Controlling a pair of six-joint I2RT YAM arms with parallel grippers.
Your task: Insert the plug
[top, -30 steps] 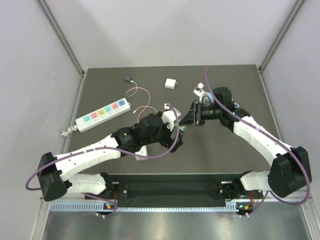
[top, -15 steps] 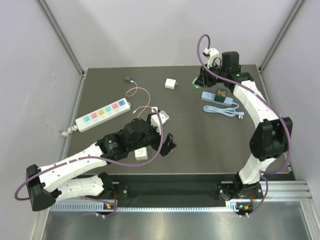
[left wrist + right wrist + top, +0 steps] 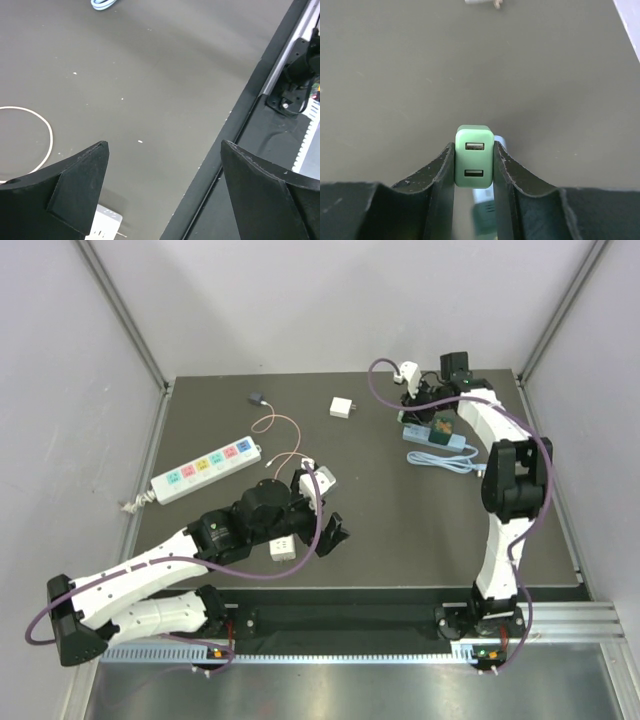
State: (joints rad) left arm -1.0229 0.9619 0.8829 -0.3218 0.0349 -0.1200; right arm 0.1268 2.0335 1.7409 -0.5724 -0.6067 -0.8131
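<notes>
Claws first: the right claw [image 3: 474, 148] is pinched tight on the green plug [image 3: 474, 165], whose two USB ports face the wrist cam. It's at the far right of the surface [image 3: 400, 520], right by the blue power strip [image 3: 437, 437]. The left claw [image 3: 164, 145] is spread wide with nothing in it, near the front edge, and a white charger [image 3: 106, 226] pokes out just under one finger. The white multi-socket strip [image 3: 205, 468] sits well apart on the left.
</notes>
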